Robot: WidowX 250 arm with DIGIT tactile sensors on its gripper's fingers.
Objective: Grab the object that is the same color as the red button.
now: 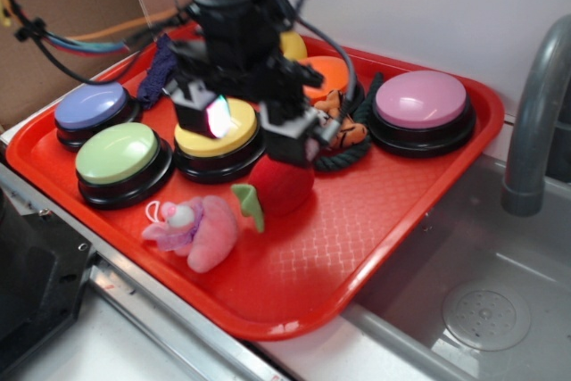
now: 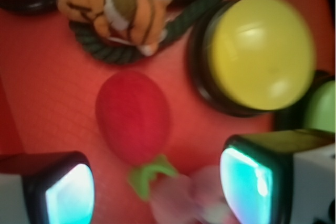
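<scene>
Hovering with jaws apart, the gripper (image 2: pixel 157 190) sits above the plush strawberry (image 2: pixel 134 116) beside the yellow button (image 2: pixel 260 51). It looks soft, light and squashy; pinch its rounded middle, not the leaf (image 2: pixel 149 177)

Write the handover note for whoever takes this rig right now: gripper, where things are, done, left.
Gripper: open, nothing held, hanging just above the red plush strawberry; in the wrist view the two fingers sit either side of its green leaf end.
Strawberry: lying on the red tray, beside the yellow button, with the pink plush animal next to its leaf.
Red button: not visible in either view; the arm covers the back of the tray.
Done: gripper lined up roughly over the strawberry.
Left: lower, close on the strawberry body, lift. Watch the pink plush close by.
</scene>
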